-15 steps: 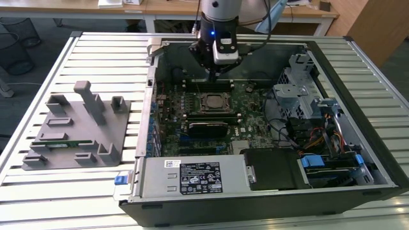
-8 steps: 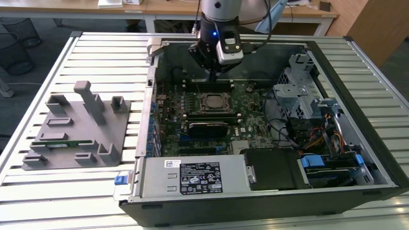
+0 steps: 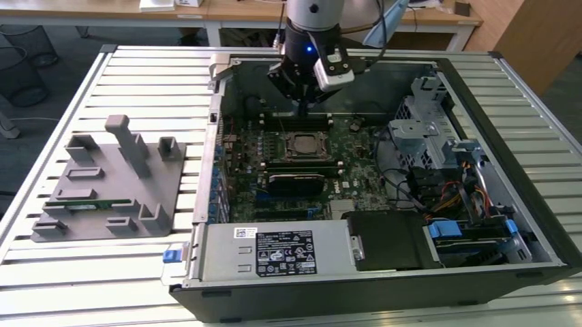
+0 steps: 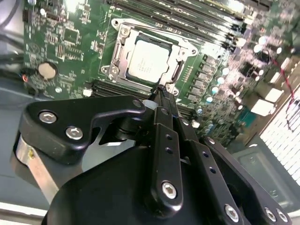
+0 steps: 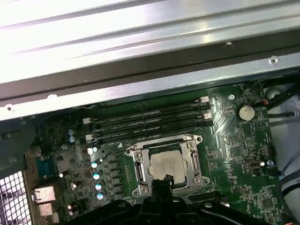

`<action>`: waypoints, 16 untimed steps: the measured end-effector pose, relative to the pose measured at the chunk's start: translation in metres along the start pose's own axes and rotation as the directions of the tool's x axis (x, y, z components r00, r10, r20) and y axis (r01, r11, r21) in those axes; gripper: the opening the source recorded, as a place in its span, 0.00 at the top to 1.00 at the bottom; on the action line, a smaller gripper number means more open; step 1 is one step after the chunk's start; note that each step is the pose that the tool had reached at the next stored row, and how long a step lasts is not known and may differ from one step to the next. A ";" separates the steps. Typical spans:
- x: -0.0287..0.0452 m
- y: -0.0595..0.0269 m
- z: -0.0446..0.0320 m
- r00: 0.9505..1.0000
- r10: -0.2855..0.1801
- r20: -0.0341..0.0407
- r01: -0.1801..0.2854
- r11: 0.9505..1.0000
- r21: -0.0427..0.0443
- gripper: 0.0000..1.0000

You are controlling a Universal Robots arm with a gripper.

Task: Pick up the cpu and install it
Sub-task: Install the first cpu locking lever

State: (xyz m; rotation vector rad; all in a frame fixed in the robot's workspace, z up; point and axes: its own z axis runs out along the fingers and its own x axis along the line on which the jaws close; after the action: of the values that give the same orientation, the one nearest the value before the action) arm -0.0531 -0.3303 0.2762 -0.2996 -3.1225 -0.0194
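The cpu (image 4: 146, 60), a small square chip with a silvery top, lies flat inside the black motherboard socket (image 4: 121, 47) with its metal frame. In the exterior view the cpu (image 3: 302, 144) sits at the middle of the green board inside the open computer case. My gripper (image 3: 303, 111) hangs above the board, directly over the socket. In both wrist views its black fingers meet in one narrow tip (image 4: 159, 93) (image 5: 161, 182) over the socket. The gripper is shut and holds nothing.
A grey plastic fixture (image 3: 109, 184) stands on the slatted table at the exterior view's left, with a thin green memory stick (image 3: 86, 202) on it. Memory slots (image 5: 150, 123) run beside the socket. Drive cages and cables (image 3: 437, 163) crowd the case's right side; a silver-grey power supply (image 3: 272, 252) is in front.
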 end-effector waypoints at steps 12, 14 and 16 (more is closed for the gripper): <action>0.0000 0.0000 0.0008 0.988 -0.157 -0.002 0.157 0.988 0.001 0.89; 0.0000 0.0000 0.0008 0.983 -0.184 -0.002 0.184 0.983 0.001 0.89; 0.0000 0.0000 0.0010 0.977 -0.214 -0.003 0.214 0.977 0.001 0.89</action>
State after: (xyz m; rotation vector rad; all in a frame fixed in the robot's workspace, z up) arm -0.0531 -0.3303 0.2752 0.0381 -3.1354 -0.0185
